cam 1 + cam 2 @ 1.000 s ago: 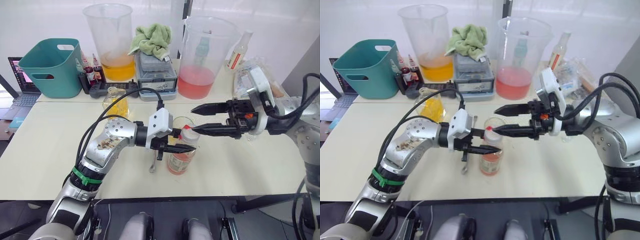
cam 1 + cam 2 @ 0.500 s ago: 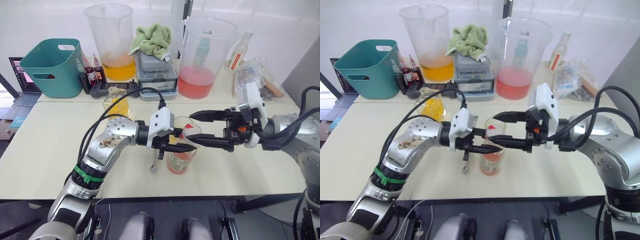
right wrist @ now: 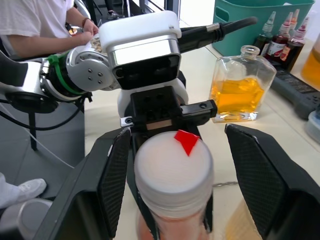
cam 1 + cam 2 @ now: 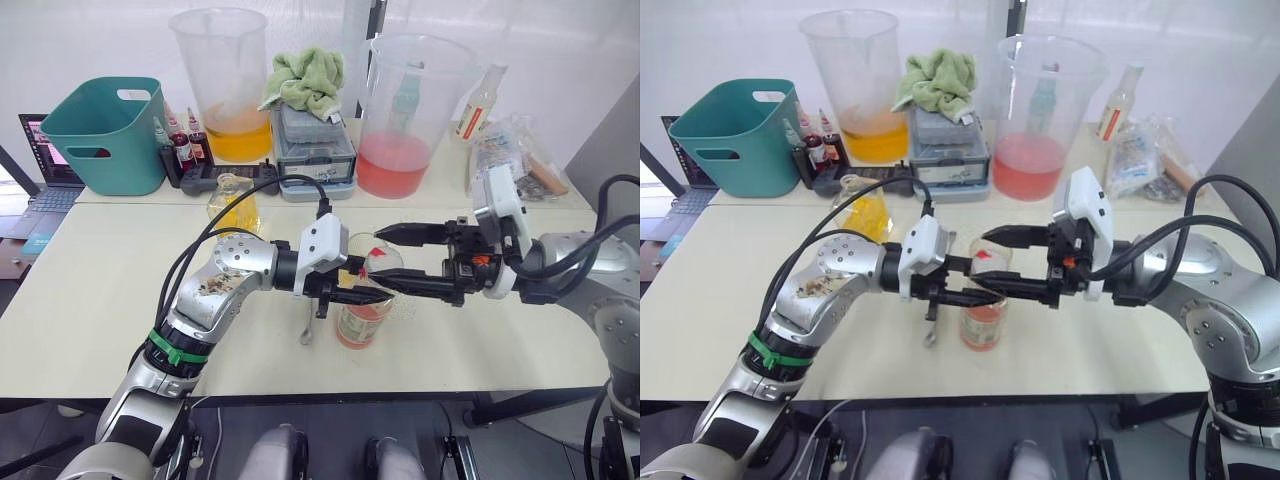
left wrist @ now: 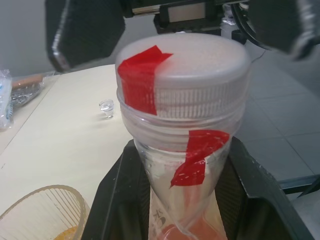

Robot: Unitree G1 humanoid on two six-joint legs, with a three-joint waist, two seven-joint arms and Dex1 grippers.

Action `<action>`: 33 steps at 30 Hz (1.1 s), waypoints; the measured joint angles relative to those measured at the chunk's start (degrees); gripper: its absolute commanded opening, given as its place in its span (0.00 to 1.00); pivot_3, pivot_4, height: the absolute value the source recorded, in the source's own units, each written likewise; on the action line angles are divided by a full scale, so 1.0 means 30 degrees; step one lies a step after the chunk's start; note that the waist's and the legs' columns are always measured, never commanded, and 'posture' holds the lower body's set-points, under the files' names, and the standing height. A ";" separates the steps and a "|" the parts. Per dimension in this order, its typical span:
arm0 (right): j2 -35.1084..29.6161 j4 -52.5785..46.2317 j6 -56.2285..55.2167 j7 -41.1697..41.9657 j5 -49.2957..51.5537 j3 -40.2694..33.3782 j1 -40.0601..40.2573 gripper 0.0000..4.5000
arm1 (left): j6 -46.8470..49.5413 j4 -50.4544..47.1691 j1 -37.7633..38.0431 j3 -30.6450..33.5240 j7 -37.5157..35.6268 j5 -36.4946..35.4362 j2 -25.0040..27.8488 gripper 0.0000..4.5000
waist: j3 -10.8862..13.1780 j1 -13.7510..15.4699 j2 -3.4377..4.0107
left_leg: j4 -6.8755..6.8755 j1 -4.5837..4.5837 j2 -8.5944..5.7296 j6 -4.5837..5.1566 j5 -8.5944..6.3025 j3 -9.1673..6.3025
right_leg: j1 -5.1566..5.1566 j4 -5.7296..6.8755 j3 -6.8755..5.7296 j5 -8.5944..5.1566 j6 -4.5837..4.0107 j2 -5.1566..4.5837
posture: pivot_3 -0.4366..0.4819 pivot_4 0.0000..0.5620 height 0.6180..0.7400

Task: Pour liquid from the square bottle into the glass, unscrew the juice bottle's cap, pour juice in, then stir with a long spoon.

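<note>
Pale cream rectangular tabletop (image 4: 90,300) across the middle, with a second cream table (image 4: 130,196) butted behind it toward 12 o'clock. Plain white wall (image 4: 90,40) beyond, evenly and brightly lit. Dark vertical post (image 4: 374,16) at 12 o'clock against that wall. Grey panel (image 4: 605,140) at 3 o'clock. Open dark laptop with lit screen (image 4: 38,150) at 9 o'clock, on a lower surface beside the table's end. Dark floor (image 4: 330,440) under the near table edge at 6 o'clock. Light grey tiled floor (image 5: 285,150) beyond the table edge in the left wrist view.
</note>
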 measured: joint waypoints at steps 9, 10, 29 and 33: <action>-0.0103 -0.0171 0.0046 -0.0083 -0.0006 0.0016 0.0142 0.66 | -0.0012 0.0027 -0.0005 -0.0006 -0.0010 0.0000 0.0000 0.28 | 0.0000 0.0002 0.0000 | 0.0001 0.0000 -0.0001 0.0004 -0.0002 -0.0003 | 0.0004 -0.0004 -0.0003 0.0000 0.0000 0.0002 | 0.48 0.27 1.00; -0.0104 -0.0172 0.0012 -0.0091 -0.0198 0.0033 0.0219 0.60 | -0.0014 0.0030 -0.0008 -0.0007 -0.0010 0.0000 0.0000 0.28 | 0.0000 0.0005 0.0000 | 0.0001 0.0000 -0.0001 0.0004 -0.0002 -0.0002 | 0.0005 -0.0005 -0.0003 0.0000 0.0000 0.0003 | 0.48 0.27 1.00; -0.0363 0.3801 -0.4028 0.7271 -0.3510 0.2587 -0.2033 0.37 | -0.0002 -0.0726 0.0027 -0.0272 -0.0245 0.0125 0.0388 0.28 | 0.0001 -0.0200 0.0003 | -0.0002 0.0000 0.0000 0.0129 -0.0018 -0.0006 | 0.0004 -0.0025 0.0001 0.0000 0.0003 0.0043 | 0.48 0.27 1.00; 0.0486 0.6882 -0.6826 1.1549 -0.5538 0.4489 -0.4680 0.37 | 0.0054 -0.1086 0.0089 -0.0232 -0.0377 0.0146 0.0710 0.28 | 0.0000 -0.0409 0.0003 | -0.0004 0.0000 0.0005 0.0029 0.0063 -0.0001 | -0.0002 -0.0015 0.0004 0.0000 0.0003 0.0057 | 0.48 0.27 1.00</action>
